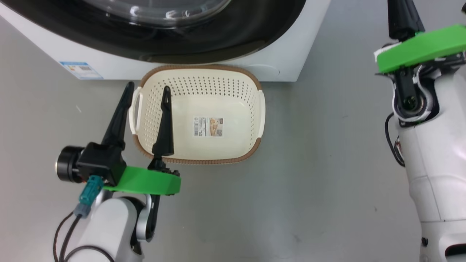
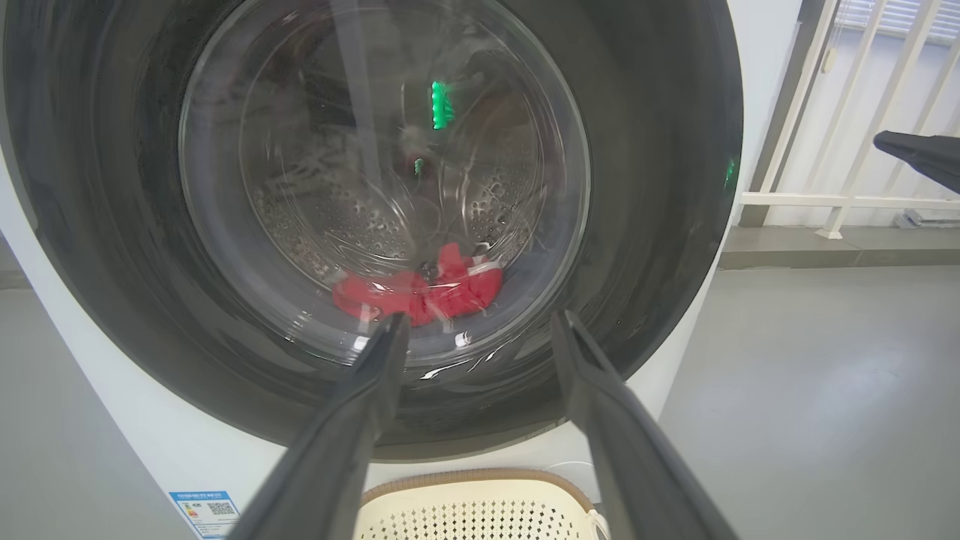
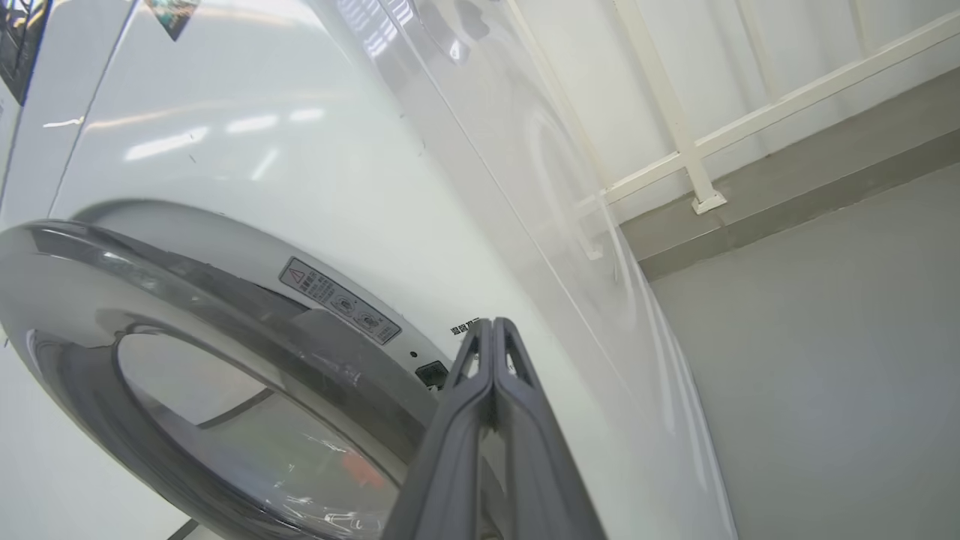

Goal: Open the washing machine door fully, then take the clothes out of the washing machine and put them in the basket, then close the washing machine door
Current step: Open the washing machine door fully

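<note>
basket [image 1: 218, 87] cream, brown rim | clothes [image 2: 420, 289] red | door [image 2: 660, 187] black

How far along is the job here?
Done: nothing. In hand: the shut right gripper sits at the washing machine door, whose latch edge looks barely cracked open. Remaining: red clothes lie in the drum, the basket is empty, the left gripper hangs open.

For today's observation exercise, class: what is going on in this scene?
A two-armed robot is working at a washing machine. Its right gripper, fingers shut, is at the edge of the washing machine door, which looks barely ajar. The red clothes lie inside the machine. The left gripper hangs open above the empty basket.
</note>
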Controlling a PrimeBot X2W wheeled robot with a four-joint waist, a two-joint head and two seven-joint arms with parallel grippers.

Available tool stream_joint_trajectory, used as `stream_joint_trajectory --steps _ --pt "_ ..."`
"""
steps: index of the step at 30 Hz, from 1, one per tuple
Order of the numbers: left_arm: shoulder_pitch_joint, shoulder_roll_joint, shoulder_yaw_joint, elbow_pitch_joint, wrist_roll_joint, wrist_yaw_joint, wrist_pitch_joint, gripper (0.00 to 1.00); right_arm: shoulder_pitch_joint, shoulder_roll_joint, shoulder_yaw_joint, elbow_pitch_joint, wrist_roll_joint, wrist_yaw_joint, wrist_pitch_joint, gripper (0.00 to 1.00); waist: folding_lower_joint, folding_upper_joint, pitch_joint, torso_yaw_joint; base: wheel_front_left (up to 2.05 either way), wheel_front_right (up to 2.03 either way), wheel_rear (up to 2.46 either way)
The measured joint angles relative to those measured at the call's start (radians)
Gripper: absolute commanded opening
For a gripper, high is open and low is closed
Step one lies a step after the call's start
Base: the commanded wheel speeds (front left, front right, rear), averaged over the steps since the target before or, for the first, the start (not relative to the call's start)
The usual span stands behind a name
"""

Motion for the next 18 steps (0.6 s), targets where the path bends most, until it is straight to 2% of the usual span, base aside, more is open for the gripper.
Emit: stream_joint_trajectory --steps 2,12,18 --pt "-0.006 0.000 -0.001 0.000 0.000 0.000 0.000 1.00 -0.011 -0.001 0.000 0.001 0.014 0.000 0.011 0.00 0.0000 0.0000 0.008 0.002 0.00 0.00 0.00" --pt "-0.034 -0.002 0.000 -0.017 0.000 0.000 0.000 1.00 -0.096 -0.003 0.002 0.003 0.247 0.000 0.179 0.00 0.0000 0.0000 0.070 0.034 0.00 0.00 0.00" --pt "-0.036 -0.008 0.000 -0.021 0.003 0.000 0.000 1.00 -0.140 -0.004 -0.004 0.009 0.335 0.000 0.271 0.00 0.0000 0.0000 0.096 0.052 0.00 0.00 0.00"
